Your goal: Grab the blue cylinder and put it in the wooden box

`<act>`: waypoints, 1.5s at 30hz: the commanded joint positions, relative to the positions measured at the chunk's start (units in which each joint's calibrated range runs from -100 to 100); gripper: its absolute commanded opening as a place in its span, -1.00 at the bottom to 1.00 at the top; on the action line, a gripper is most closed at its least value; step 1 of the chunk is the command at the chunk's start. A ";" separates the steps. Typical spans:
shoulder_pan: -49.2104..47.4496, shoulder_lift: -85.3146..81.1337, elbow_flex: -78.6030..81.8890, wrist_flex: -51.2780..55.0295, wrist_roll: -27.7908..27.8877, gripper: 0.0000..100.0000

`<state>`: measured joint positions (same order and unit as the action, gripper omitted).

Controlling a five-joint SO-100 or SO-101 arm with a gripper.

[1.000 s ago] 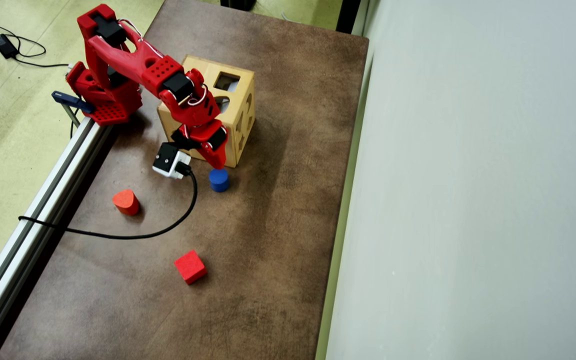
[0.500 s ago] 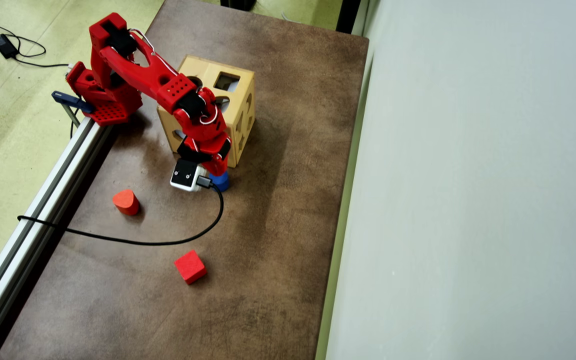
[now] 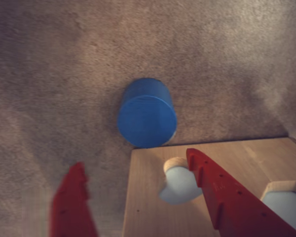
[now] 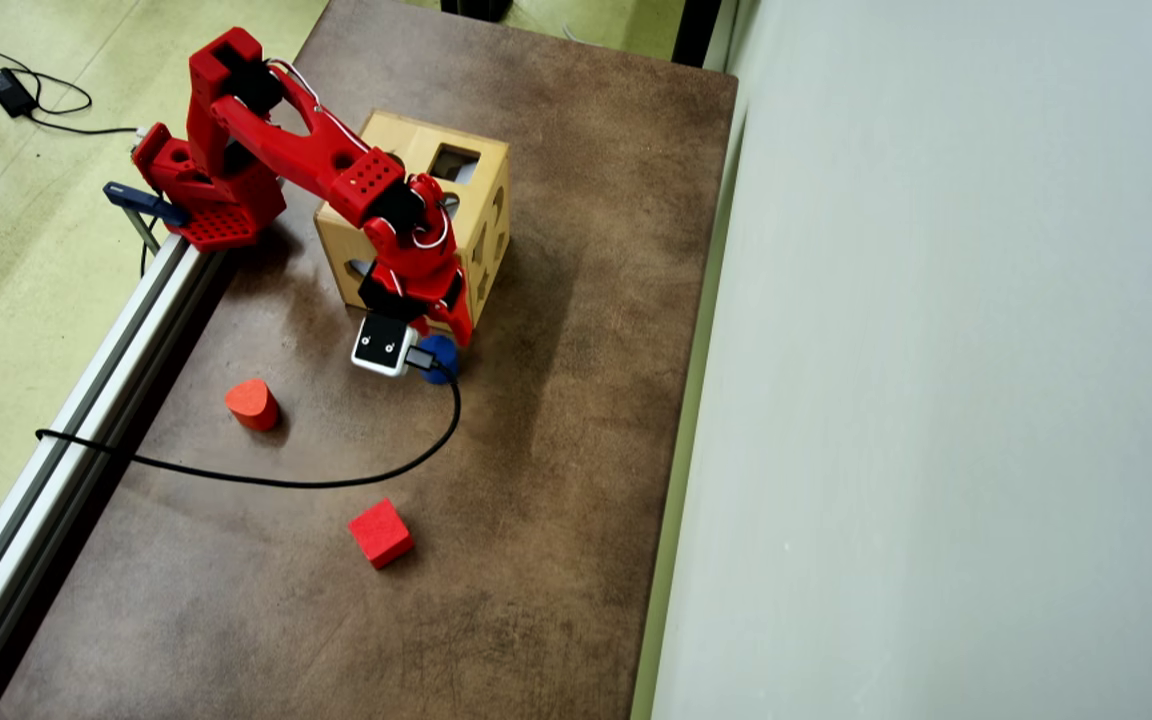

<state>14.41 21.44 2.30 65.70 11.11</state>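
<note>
blue cylinder (image 3: 147, 114), pale wooden box (image 4: 484, 215), red tool (image 3: 138, 180), two red blocks, mottled brown table (image 4: 556, 450)

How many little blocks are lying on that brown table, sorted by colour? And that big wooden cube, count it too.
Red blocks: 2, a rounded block and a cube
Blue blocks: 1, the blue cylinder, right beside the box
Wooden: 1, the wooden box with shaped holes
Total: 4
</note>
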 commanded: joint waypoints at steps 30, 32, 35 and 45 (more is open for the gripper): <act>1.42 17.07 -14.11 3.26 -3.42 -0.18; 1.42 17.50 -13.84 3.26 -3.37 -0.18; 1.42 17.58 -14.29 2.54 -3.22 -0.18; 1.42 17.67 -14.47 2.30 -2.93 -0.18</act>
<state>15.63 39.83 -9.98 68.52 8.03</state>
